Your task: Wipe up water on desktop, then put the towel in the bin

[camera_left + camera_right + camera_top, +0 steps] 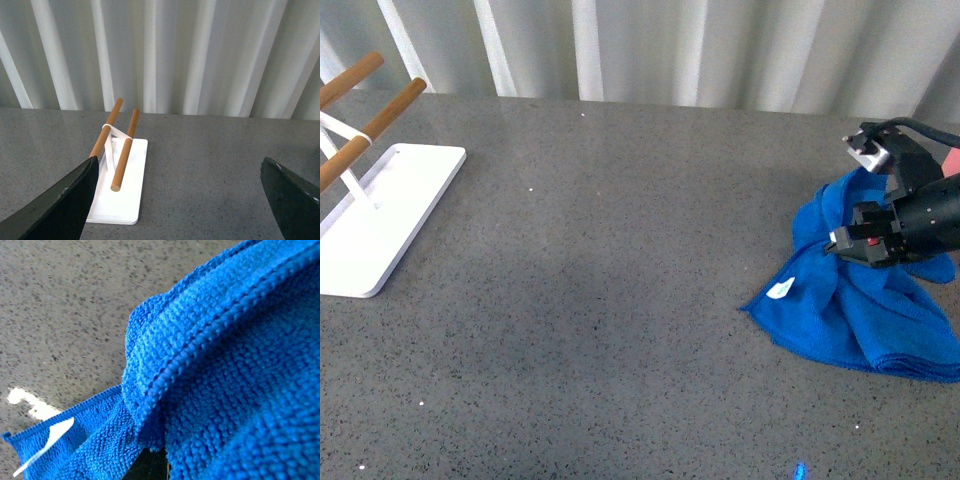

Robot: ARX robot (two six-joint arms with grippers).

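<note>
Right gripper (842,242) is closed on a bunched fold of the towel (860,310), and the cloth puckers and draws in toward its black tip. Seen from the right wrist, the towel (225,365) fills the right and lower part of the view as thick blue ridges, with its small white tag (45,445) hanging at one edge over the speckled desktop (65,300). The jaws themselves are buried in the fabric.

The rest of the towel is spread on the desktop (620,280), well apart from the white rack (380,220) and on the opposite side of the surface from it. The tag (780,289) sits on the towel corner that points toward the rack. A sliver of the salmon-pink bin (952,160) shows beyond the right arm, farther from the rack than the towel.

Left gripper (178,165) hangs with its two dark fingers (65,200) spread wide apart and nothing between them. It faces the rack (127,205) and its two wooden rods (125,160).
</note>
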